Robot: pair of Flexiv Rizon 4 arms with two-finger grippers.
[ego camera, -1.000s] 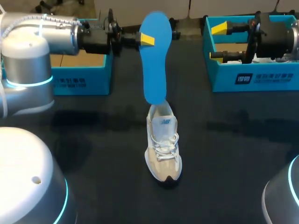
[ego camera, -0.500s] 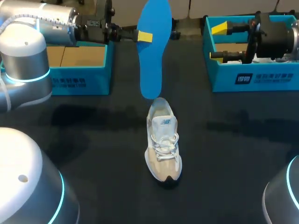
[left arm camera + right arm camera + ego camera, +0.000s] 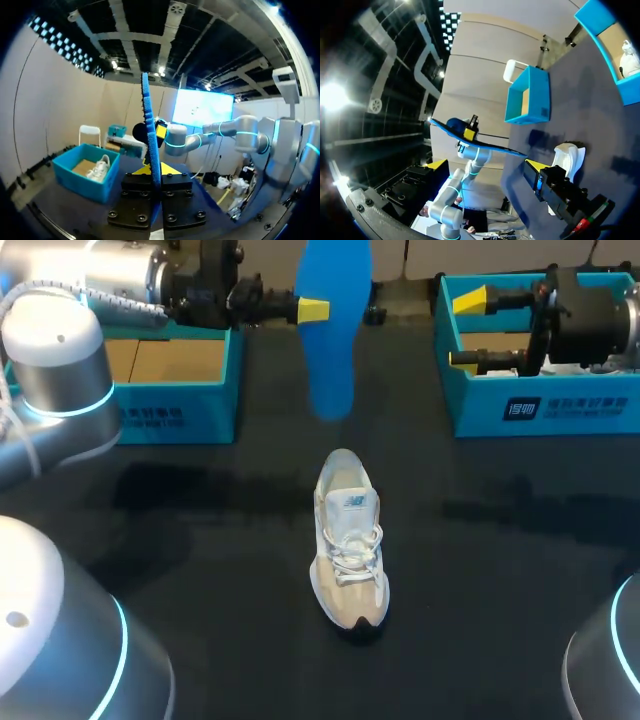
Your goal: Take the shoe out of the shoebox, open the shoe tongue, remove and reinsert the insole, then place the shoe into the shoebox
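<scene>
A beige and white shoe [image 3: 348, 540] stands upright in the middle of the black table [image 3: 200, 560], toe toward the near edge. My left gripper [image 3: 312, 310] is shut on a blue insole [image 3: 333, 330], which hangs lengthwise in the air behind the shoe, clear of its heel. The left wrist view shows the insole [image 3: 150, 135] edge-on between the closed fingers. My right gripper [image 3: 465, 330] stands open and empty over the right shoebox [image 3: 540, 405]. From the right wrist I see the insole [image 3: 485, 144] above the shoe [image 3: 567, 157].
A blue shoebox [image 3: 180, 405] with a cardboard floor sits at the back left under my left arm. The right shoebox [image 3: 80, 172] holds another white shoe [image 3: 100, 167].
My left arm has raised the insole; its lower end, which was at the shoe's heel opening, now hangs well above it. The right arm and the shoe have not moved.
</scene>
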